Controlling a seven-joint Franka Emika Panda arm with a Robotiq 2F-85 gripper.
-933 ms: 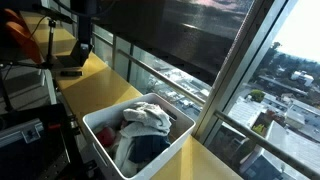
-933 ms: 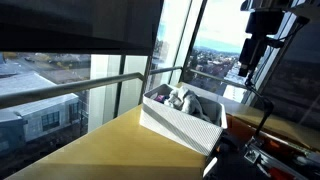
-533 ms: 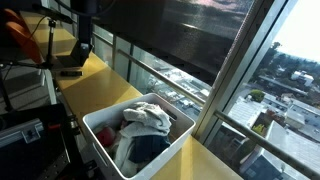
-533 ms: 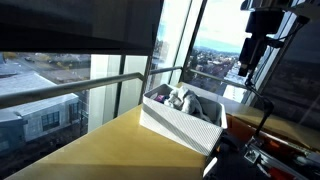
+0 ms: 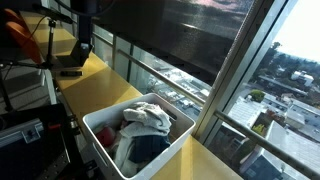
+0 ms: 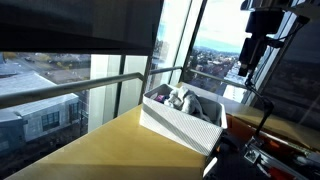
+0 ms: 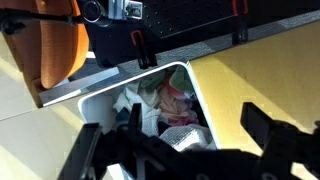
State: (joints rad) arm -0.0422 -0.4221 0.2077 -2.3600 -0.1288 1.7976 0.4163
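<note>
A white bin (image 5: pixel 97 139) stands on a yellow table (image 5: pixel 100 85) beside a large window, and it shows in both exterior views (image 6: pixel 175 128). It holds a pile of clothes (image 5: pixel 146 120): white, dark blue and pinkish pieces. My gripper (image 5: pixel 82 45) hangs high above the bin, and it also shows in an exterior view (image 6: pixel 248 55). In the wrist view the gripper (image 7: pixel 175 150) is open and empty. Its dark fingers frame the bin (image 7: pixel 135 86) and the clothes (image 7: pixel 165 105) far below.
An orange object (image 5: pixel 20 35) and dark equipment stand beside the table. The orange object also shows in the wrist view (image 7: pixel 55 45). A flat dark item (image 5: pixel 70 70) lies on the table under the arm. Window glass and a rail (image 6: pixel 120 80) run along the table's edge.
</note>
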